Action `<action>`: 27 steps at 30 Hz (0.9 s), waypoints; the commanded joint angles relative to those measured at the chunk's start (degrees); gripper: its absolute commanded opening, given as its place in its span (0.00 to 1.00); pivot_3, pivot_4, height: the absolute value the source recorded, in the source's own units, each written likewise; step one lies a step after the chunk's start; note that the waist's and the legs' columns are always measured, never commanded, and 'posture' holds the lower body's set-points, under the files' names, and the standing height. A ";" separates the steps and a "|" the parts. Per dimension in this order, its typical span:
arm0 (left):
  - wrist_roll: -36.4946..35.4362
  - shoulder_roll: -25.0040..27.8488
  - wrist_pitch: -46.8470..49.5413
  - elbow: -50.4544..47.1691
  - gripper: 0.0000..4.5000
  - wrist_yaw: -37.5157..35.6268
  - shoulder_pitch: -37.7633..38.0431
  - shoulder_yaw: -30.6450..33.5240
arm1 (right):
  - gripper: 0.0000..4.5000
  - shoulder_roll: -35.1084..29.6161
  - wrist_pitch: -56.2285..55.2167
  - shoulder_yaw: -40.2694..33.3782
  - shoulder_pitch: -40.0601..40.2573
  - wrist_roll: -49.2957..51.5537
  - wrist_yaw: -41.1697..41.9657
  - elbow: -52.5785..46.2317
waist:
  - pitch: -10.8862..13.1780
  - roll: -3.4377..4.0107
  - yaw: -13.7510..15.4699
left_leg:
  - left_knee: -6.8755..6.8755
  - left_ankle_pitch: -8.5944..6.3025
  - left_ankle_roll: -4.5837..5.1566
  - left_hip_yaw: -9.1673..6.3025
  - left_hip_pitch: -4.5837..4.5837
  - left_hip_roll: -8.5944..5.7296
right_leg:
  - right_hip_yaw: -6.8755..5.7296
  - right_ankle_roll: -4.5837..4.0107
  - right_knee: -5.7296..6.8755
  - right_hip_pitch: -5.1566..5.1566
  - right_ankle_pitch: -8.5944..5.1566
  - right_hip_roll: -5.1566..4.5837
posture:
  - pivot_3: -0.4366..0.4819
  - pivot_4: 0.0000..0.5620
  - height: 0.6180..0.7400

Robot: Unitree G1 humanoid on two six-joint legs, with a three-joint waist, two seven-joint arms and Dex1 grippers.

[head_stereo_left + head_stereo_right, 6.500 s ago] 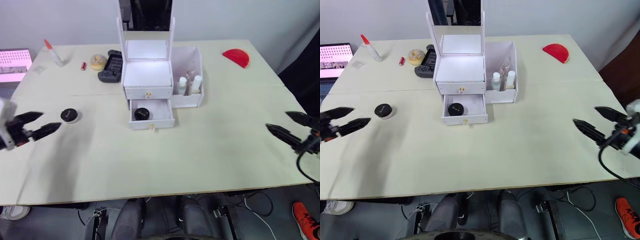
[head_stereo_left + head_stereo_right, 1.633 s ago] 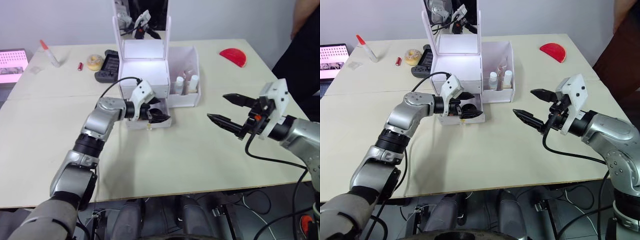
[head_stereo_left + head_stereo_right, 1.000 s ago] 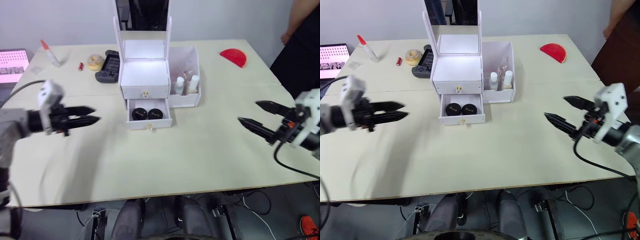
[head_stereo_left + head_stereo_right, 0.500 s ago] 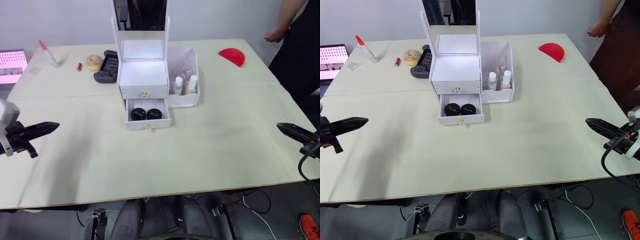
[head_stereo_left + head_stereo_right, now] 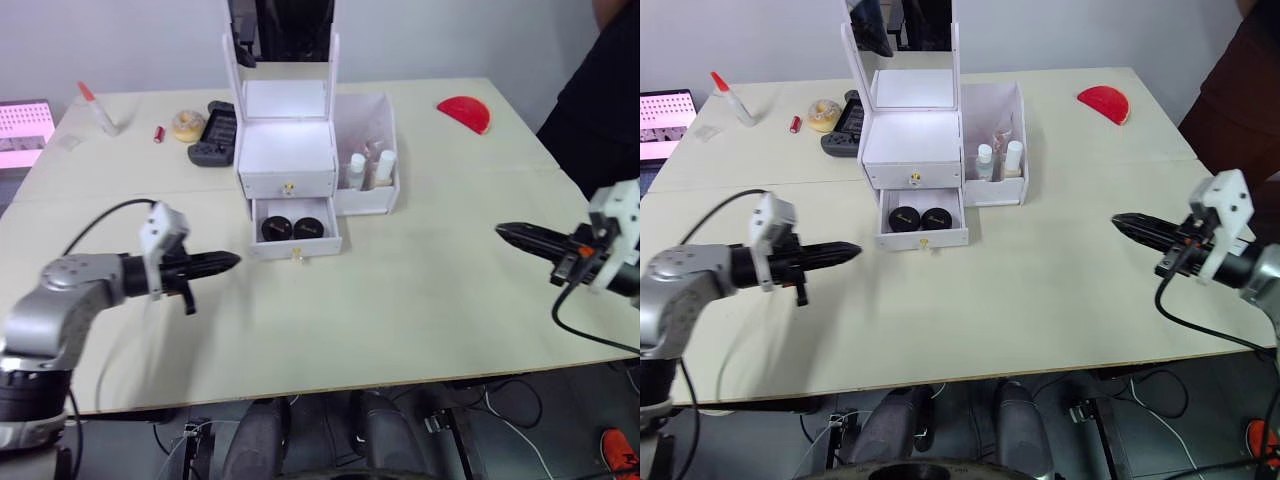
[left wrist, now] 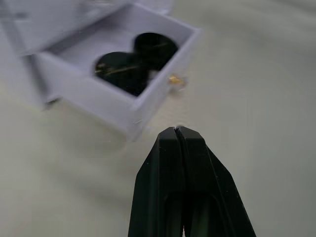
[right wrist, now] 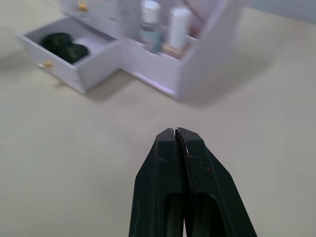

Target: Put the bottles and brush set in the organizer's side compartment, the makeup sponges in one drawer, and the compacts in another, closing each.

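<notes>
Currently the white plastic organizer [image 5: 925, 150] with upright mirror is seen mid-table, its lower gold-knobbed drawer [image 5: 923, 225] pulled out with two round black-lidded compacts [image 5: 921, 217] inside. Bottles [image 5: 997, 160] are stood in the side compartment [image 5: 997, 140]. The left gripper [image 5: 845, 250] is pointed at the drawer, fingers pressed together, empty. The right gripper [image 5: 1130, 224] is likewise pinched closed, holding nothing.

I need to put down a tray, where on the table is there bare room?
The wide strip between the open lower drawer and the near table edge. Crowded: behind the organizer, left side, by the black gadget and yellowish roll.
</notes>
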 commanded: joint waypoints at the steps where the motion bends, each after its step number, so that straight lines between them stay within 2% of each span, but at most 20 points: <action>1: 3.36 -2.21 -2.10 1.68 0.00 1.86 -4.14 -4.32 | 0.01 -0.39 1.21 4.41 -6.02 1.00 -0.91 -2.44 | 0.01 0.01 -0.04 | 0.00 0.00 0.00 0.00 -0.01 -0.01 | 0.00 0.00 0.00 -0.01 0.00 0.00 | 0.48 0.27 0.97; 5: 7.25 -6.70 -3.81 5.48 0.00 5.10 -8.70 -8.55 | 0.01 0.86 2.82 9.32 -12.57 0.54 -2.06 -1.82 | 0.01 0.01 0.12 | 0.01 0.00 0.01 -0.02 -0.03 -0.02 | 0.00 0.01 -0.02 0.00 0.00 0.01 | 0.48 0.27 0.97; 10: 10.56 -10.79 -5.11 9.56 0.00 8.19 -12.40 -10.86 | 0.01 1.87 3.68 10.62 -14.96 0.85 -3.34 -2.26 | 0.03 -0.04 0.24 | 0.09 0.00 0.01 -0.07 -0.08 -0.06 | 0.00 0.03 -0.03 0.02 0.01 0.00 | 0.48 0.27 0.97; 23: 19.28 -19.65 -13.08 23.80 0.00 19.57 -19.76 -11.31 | 0.01 3.38 6.86 10.88 -14.34 3.17 -5.44 -6.74 | 0.02 -0.04 0.26 | 0.13 0.01 0.01 -0.10 -0.07 -0.06 | 0.00 0.22 0.04 0.03 0.12 0.00 | 0.48 0.27 0.97; 27: 20.80 -21.68 -15.82 28.35 0.00 20.84 -22.04 -11.67 | 0.01 3.45 7.49 10.31 -13.64 3.89 -5.85 -7.56 | 0.02 -0.04 0.21 | 0.14 0.01 0.01 -0.10 -0.07 -0.07 | 0.00 0.23 0.04 0.03 0.13 0.00 | 0.48 0.27 0.97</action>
